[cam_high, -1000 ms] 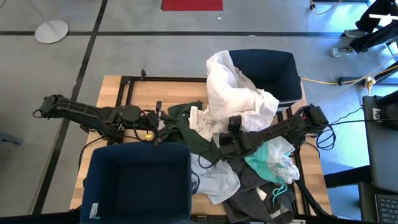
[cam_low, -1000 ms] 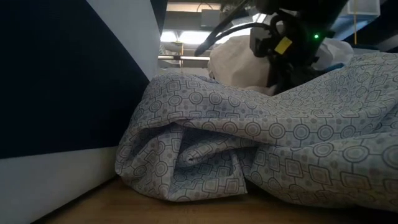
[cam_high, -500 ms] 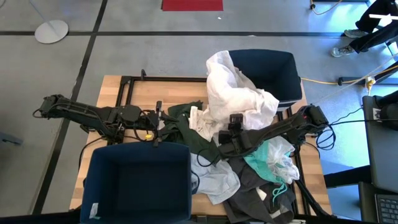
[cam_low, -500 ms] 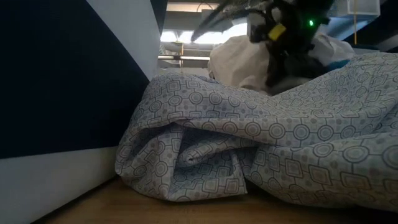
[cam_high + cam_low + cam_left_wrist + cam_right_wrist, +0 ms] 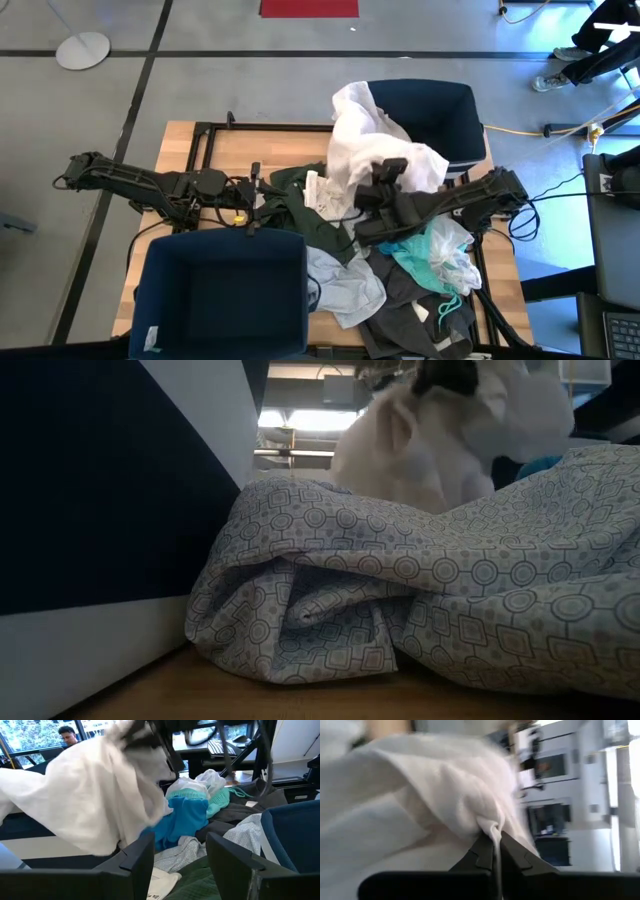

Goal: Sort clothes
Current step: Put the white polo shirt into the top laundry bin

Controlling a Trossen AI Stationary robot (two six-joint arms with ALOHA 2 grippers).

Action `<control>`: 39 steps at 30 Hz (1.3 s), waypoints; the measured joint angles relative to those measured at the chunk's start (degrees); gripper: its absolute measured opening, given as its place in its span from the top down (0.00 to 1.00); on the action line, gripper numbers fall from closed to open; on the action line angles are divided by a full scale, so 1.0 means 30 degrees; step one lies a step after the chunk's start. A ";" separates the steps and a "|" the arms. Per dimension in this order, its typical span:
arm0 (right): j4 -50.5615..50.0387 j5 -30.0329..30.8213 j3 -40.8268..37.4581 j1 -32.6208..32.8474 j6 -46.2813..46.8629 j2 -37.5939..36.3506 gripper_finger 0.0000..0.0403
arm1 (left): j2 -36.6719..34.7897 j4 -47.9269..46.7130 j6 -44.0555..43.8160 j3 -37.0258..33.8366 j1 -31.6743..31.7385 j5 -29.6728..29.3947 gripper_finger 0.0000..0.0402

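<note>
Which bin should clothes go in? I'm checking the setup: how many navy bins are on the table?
2: one bin at the near left corner, one bin at the far right, with a white garment draped over its rim.

2 navy bins (image 5: 222, 295) (image 5: 440, 118) on wooden table (image 5: 195, 140)

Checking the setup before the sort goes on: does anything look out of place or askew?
Yes. The white garment hangs half over the rim of the far navy bin, spilling onto the clothes pile. The right gripper is shut on a fold of it. The near bin holds no clothes.
</note>
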 joint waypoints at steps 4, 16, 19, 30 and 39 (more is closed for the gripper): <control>-0.0052 0.2424 0.1626 -0.0181 -0.1154 -0.0667 0.93 | 0.0003 0.0006 -0.0001 0.0000 -0.0003 0.0000 0.59; -0.0122 0.3951 0.5222 -0.4989 -0.3868 -0.3900 0.96 | 0.0003 0.0103 0.0232 0.0000 -0.0006 0.0000 0.59; -0.0127 0.3989 0.5904 -0.7043 -0.3932 -0.4580 0.95 | 0.0003 0.0204 0.0303 0.0000 -0.0007 0.0000 0.59; 0.0165 -0.2317 0.5742 -1.5222 -0.2404 -0.5550 0.95 | 0.0003 0.0350 0.0590 0.0000 -0.0007 0.0003 0.59; 0.3514 -0.5270 0.0592 -1.7479 -0.3295 -0.5481 0.96 | 0.0003 0.0364 0.0640 0.0000 -0.0007 0.0007 0.59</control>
